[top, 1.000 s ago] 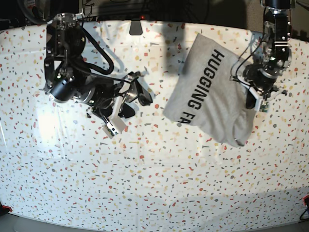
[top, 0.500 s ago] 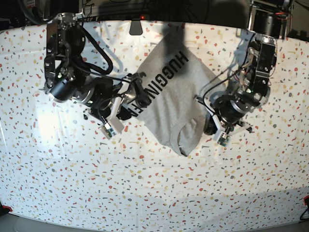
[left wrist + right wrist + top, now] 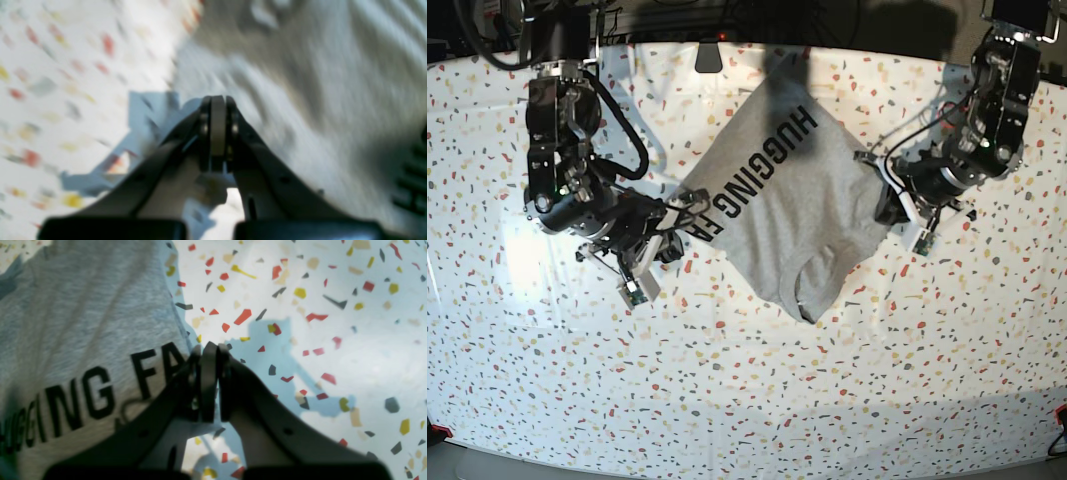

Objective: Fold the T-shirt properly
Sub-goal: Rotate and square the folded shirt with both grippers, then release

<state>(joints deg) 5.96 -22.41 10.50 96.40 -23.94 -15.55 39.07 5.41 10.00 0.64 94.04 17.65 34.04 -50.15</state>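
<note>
Two grippers, left [image 3: 217, 133] and right [image 3: 208, 380], are shut and empty above one T-shirt [image 3: 797, 210].

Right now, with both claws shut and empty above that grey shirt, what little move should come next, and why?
Probably open the two grippers and lower them. The left gripper and right gripper are both shut and empty above the T-shirt, and the cloth between them lies on the speckled table.

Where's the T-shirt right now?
In the base view the T-shirt lies upper-centre on the speckled table, between the right gripper and the left gripper.
</note>
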